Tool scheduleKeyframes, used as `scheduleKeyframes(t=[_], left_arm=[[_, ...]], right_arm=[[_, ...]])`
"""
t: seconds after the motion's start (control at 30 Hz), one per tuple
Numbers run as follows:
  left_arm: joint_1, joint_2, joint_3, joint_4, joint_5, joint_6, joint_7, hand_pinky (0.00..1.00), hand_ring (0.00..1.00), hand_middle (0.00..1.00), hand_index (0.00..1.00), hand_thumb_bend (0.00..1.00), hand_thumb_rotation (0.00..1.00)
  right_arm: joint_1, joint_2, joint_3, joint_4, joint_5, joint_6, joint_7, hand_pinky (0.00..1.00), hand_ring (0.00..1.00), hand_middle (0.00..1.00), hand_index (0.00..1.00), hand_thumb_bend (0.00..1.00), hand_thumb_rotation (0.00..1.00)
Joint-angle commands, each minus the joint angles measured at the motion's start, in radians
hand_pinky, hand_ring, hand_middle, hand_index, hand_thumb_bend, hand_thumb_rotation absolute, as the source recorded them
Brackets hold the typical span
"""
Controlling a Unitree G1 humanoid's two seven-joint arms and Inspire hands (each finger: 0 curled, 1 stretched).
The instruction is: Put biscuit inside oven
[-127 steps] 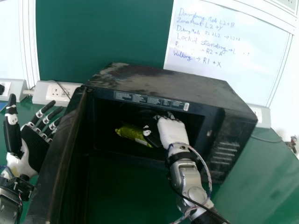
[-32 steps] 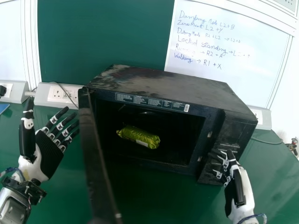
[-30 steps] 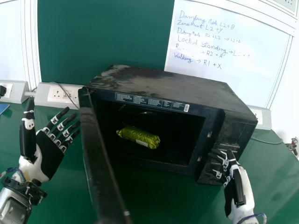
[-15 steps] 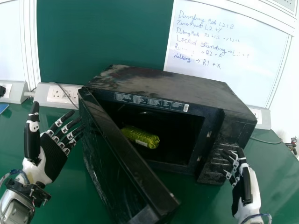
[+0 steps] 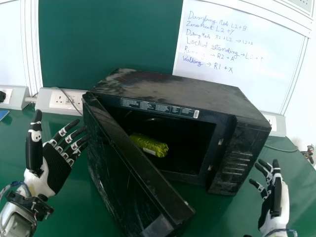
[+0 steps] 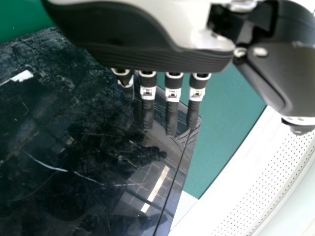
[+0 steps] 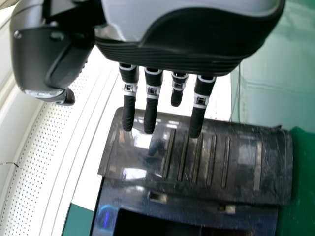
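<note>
Okay, I have the biscuit packet [image 5: 150, 146] lying inside the oven [image 5: 177, 91], mid-frame, behind its partly open door [image 5: 128, 173]. At lower left, my left hand [image 5: 57, 168] is released, fingers extended; at lower right, my right hand [image 5: 279, 202] is released too, beside the oven.

- The left hand, black and white plastic [image 5: 55, 168], is upright to the left of the boxy black oven [image 5: 173, 89], its palm turned toward it, fingers straight and thumb raised; contact with the oven is unclear.
- The silver-grey left forearm [image 5: 17, 217] slants up toward the oven's left side.
- The right hand, also black and white plastic [image 5: 280, 202], is near the oven's right side, apart from it, fingers relaxed and extended, with a slight bend.
</note>
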Motion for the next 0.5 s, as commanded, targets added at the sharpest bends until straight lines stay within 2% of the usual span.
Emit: scheduleKeyframes(t=[0.0,0.1,0.23,0.47], left_arm=[[-0.005,-0.009,-0.003,0.008,-0.005,0.003,0.001,0.93,0.83,0.82,0.85,0.4,0.3],[-0.005,-0.007,-0.01,0.011,0.01,0.006,-0.004,0.92,0.82,0.81,0.84,0.43,0.29],[-0.01,0.002,-0.026,0.027,0.031,0.012,-0.039,0.94,0.85,0.82,0.88,0.42,0.33],[-0.048,-0.015,-0.073,0.058,0.077,0.014,-0.072,0.91,0.82,0.8,0.83,0.43,0.3]], right_arm=[[-0.016,0.003,-0.017,-0.005,-0.006,0.014,-0.016,0.73,0.76,0.77,0.75,0.69,0.21],[-0.025,0.005,-0.039,-0.002,-0.004,0.017,-0.028,0.77,0.76,0.76,0.75,0.7,0.2],[-0.026,-0.006,-0.066,0.011,0.001,0.001,-0.022,0.78,0.77,0.77,0.75,0.69,0.21],[-0.028,-0.011,-0.079,0.008,0.0,0.007,-0.016,0.74,0.76,0.77,0.75,0.69,0.21]])
